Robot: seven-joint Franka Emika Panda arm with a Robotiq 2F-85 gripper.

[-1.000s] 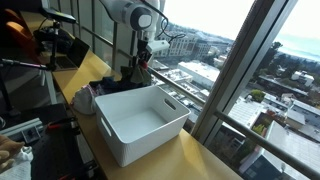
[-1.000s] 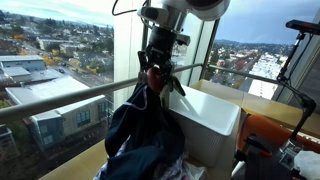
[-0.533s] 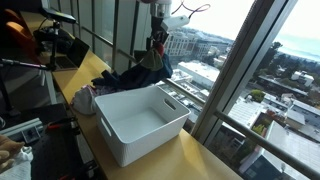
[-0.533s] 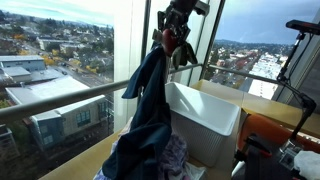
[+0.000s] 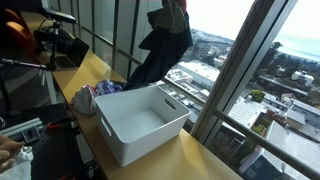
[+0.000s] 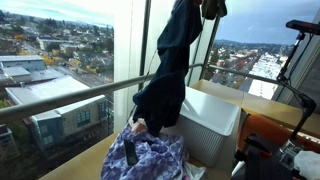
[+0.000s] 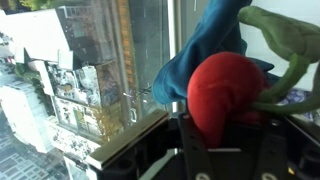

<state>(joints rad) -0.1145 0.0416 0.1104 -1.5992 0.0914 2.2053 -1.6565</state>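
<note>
A dark navy garment (image 5: 160, 45) hangs from my gripper (image 5: 176, 6), lifted high near the window; it also shows in an exterior view (image 6: 172, 70). In the wrist view the gripper (image 7: 222, 130) is shut on a red and green stuffed toy and the blue garment. A white plastic bin (image 5: 140, 120) stands open and empty on the wooden counter (image 5: 190, 160), below and beside the hanging garment; it also shows in an exterior view (image 6: 210, 120).
A pile of patterned blue and purple clothes (image 6: 150, 158) lies on the counter beside the bin, also seen in an exterior view (image 5: 92, 96). Window frames and a railing (image 6: 60, 100) stand close behind. Camera gear (image 5: 60, 42) sits at the far end.
My gripper has risen steadily with the garment, from low over the clothes pile to the top of the frame. The garment now hangs free above the counter.
</note>
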